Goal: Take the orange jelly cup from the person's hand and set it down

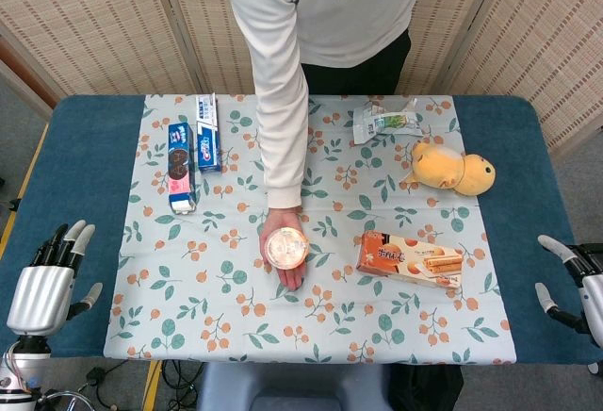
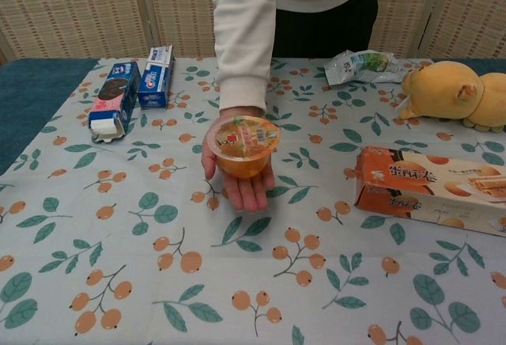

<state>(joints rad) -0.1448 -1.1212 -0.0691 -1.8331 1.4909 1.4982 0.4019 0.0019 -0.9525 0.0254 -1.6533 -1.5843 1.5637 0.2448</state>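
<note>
An orange jelly cup [image 1: 286, 247] [image 2: 243, 146] with a printed foil lid lies in the person's open palm [image 1: 284, 262] [image 2: 247, 183] above the middle of the table. My left hand [image 1: 53, 275] hovers at the table's left edge, fingers spread, holding nothing. At the right edge my right hand [image 1: 571, 281] is also empty with its fingers apart. Both hands are far from the cup and appear only in the head view.
A floral cloth [image 1: 188, 298] covers the table. On it lie a cookie box [image 1: 181, 166], a blue box [image 1: 207, 132], a wafer box [image 1: 411, 258] [image 2: 431, 189], a yellow plush toy [image 1: 452, 168] [image 2: 455, 90] and a snack bag [image 1: 386, 119] [image 2: 360, 65].
</note>
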